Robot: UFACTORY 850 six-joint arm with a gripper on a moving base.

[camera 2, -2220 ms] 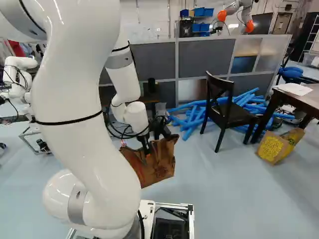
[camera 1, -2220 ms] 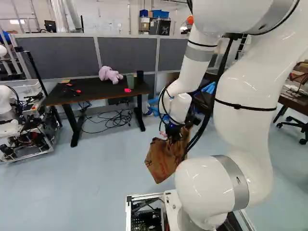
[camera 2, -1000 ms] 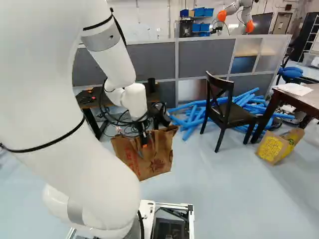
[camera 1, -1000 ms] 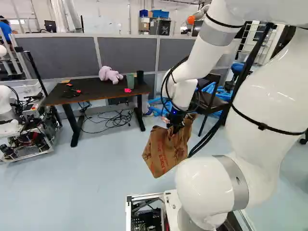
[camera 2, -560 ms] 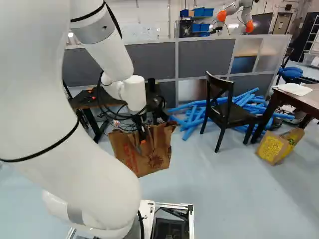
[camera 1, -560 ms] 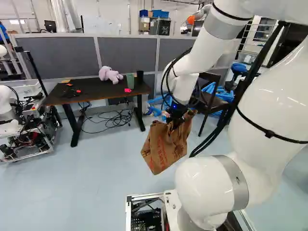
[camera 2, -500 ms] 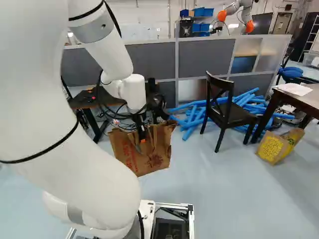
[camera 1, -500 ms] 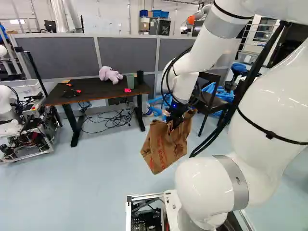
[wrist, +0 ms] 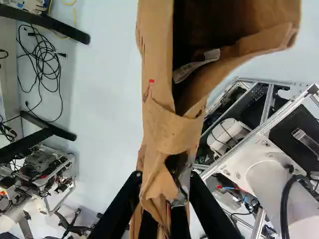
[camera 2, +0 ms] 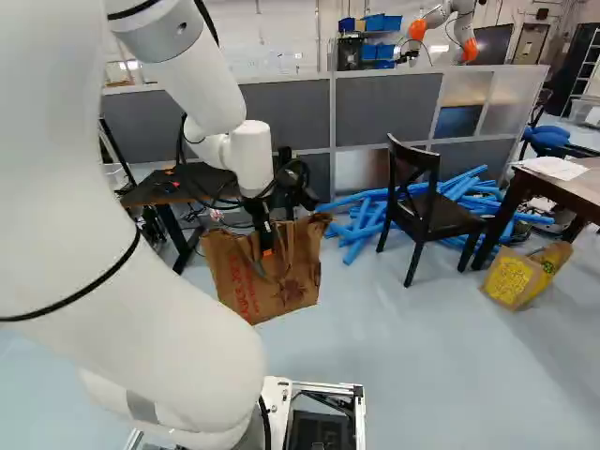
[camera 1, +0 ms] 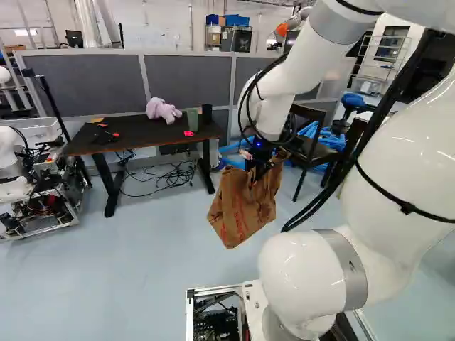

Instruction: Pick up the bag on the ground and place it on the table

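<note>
The gripper (camera 2: 266, 246) is shut on the top of the brown paper bag (camera 2: 272, 286) in the right base view. In the left base view the bag (camera 1: 243, 206) hangs tilted in the air, nearer to me than the black table (camera 1: 153, 137). Crumpled paper of the bag (wrist: 172, 132) runs between the two fingers of the gripper (wrist: 163, 201) in the wrist view. Its mouth gapes ahead of them, with a pale label inside. The fingertips are partly hidden by the paper.
On the table are a plush toy (camera 1: 162, 110), a green cup (camera 1: 193, 118) and small red items. Cables (camera 1: 167, 174) lie beneath it. Another robot (camera 1: 28, 174) stands left. A black chair (camera 2: 427, 211), blue tubes (camera 2: 361, 220) and a second bag (camera 2: 514, 277) are farther right.
The arm has lifted clearly, carrying the bag up and a little towards the table side. The base has not moved, and the grip has stayed as it was.
</note>
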